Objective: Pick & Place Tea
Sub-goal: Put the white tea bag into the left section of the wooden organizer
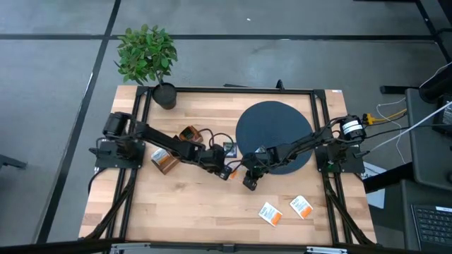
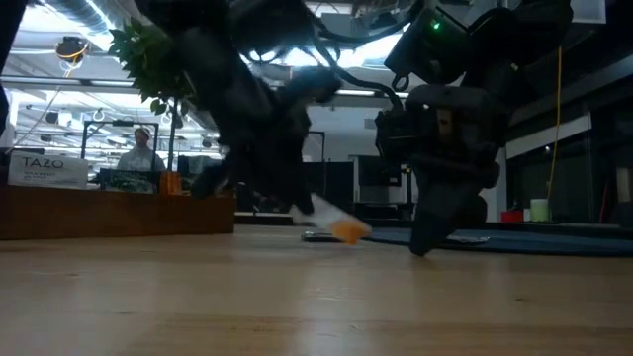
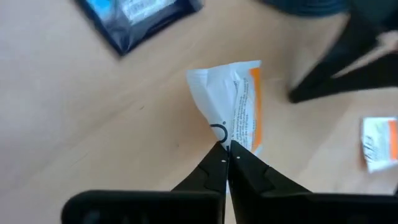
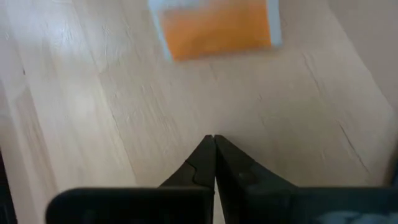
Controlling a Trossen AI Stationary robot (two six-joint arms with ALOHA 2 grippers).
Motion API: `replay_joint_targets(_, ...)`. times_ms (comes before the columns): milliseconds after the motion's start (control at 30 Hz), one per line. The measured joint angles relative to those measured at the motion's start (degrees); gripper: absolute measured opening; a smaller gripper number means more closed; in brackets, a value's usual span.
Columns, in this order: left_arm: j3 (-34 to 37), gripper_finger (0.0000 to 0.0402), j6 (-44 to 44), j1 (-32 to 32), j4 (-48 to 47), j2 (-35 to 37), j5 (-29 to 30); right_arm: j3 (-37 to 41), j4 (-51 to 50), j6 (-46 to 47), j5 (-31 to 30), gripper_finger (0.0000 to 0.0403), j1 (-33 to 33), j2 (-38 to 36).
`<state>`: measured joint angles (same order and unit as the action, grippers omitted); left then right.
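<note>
My left gripper (image 3: 225, 149) is shut on a white tea sachet with an orange band (image 3: 233, 102), near the table's middle (image 1: 224, 171). In the low view this sachet (image 2: 338, 228) slants down close above the wood. My right gripper (image 4: 214, 140) is shut and holds nothing. It points down at the table (image 1: 249, 185) just right of that sachet, and an orange sachet face (image 4: 214, 28) shows beyond its tips. Two more white-and-orange sachets (image 1: 270, 213) (image 1: 301, 206) lie flat near the table's near edge. A dark blue sachet (image 3: 137, 18) lies flat by the disc. My left gripper pinches the white-and-orange sachet between its two fingertips at the edge nearest to them (image 3: 222, 132). The sachet sticks out ahead of the fingers, creased along its length. Its free end (image 2: 348, 232) tilts down toward the table; whether it touches the wood, I cannot tell.
A large dark round disc (image 1: 272, 134) lies on the table's far right part, under the right arm. A brown box (image 1: 164, 161) sits under the left arm. A potted plant (image 1: 146, 56) stands at the far left corner. Bare wood (image 1: 183, 212) spreads along the near side.
</note>
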<state>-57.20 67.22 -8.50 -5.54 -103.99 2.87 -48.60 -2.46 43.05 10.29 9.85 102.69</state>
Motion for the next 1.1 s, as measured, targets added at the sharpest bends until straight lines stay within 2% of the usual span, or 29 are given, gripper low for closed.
replay_joint_targets(267, -0.14, 0.0002, -5.27, -1.96, -11.96, 11.00, 0.62, 0.00, -0.50, 0.00, 1.69, 0.0013, 0.04, -0.02)
replay_joint_targets(467, -0.18, 0.0002, -5.56, -5.18, -23.00, 18.93, 0.62, -0.04, -0.78, 0.00, 1.92, 0.0013, 0.11, -0.04)
replay_joint_targets(733, -0.18, 0.0002, 0.55, -10.74, -30.43, 25.13, 0.10, -0.04, -0.80, 0.00, 2.20, 0.0013, 0.11, -0.04)
replay_joint_targets(1100, -0.27, 0.0002, 12.74, -19.64, -38.29, 27.89, -3.05, -0.04, -1.22, -0.15, 2.97, 0.0013, 0.13, -0.04)
